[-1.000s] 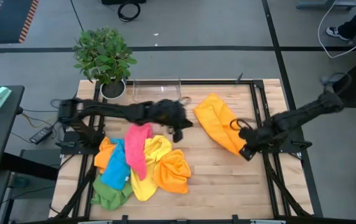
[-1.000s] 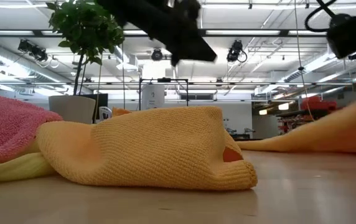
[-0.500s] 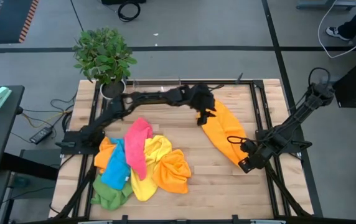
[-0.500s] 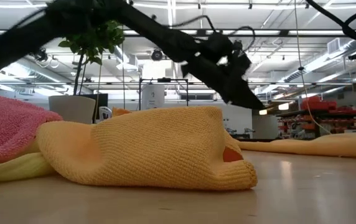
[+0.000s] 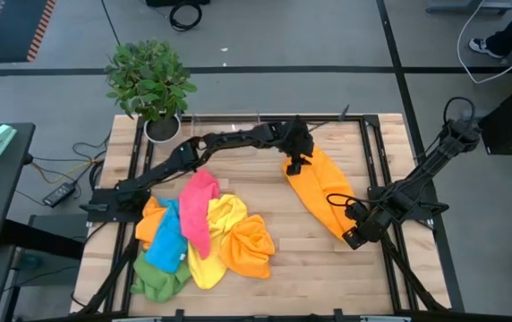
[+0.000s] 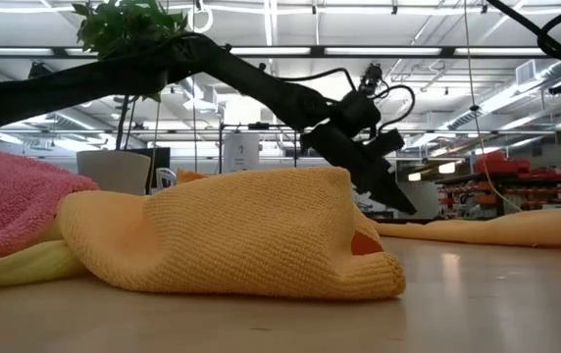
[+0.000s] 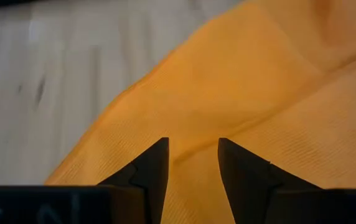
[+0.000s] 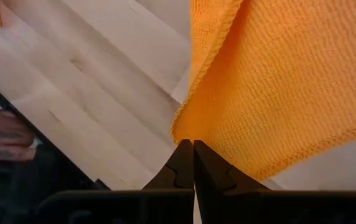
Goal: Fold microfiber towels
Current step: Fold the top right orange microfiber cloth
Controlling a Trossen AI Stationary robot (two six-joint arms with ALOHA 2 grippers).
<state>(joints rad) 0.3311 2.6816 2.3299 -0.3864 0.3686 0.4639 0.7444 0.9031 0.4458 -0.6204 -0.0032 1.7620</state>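
I am working on the orange towel [image 5: 321,190], which lies stretched out as a long strip on the wooden table [image 5: 301,268], well to the right of the heap of unfolded towels [image 5: 200,234]. My right gripper [image 5: 351,234] is pressed together on the strip's near corner, pinching its hemmed edge. I judge that I hold it there as an anchor, so the cloth stays taut and flat while the other end is handled. My left arm reaches across from beside the potted plant [image 5: 149,85], and my left gripper [image 5: 295,166] hangs over the far end of the same towel, the end nearer the plant. Its fingers [image 7: 152,171] are spread, with orange cloth showing in the gap and nothing caught between them. They seem poised to close on that far corner. With both ends held, I could bring one over to the other for the first fold. None of the towels is folded yet.
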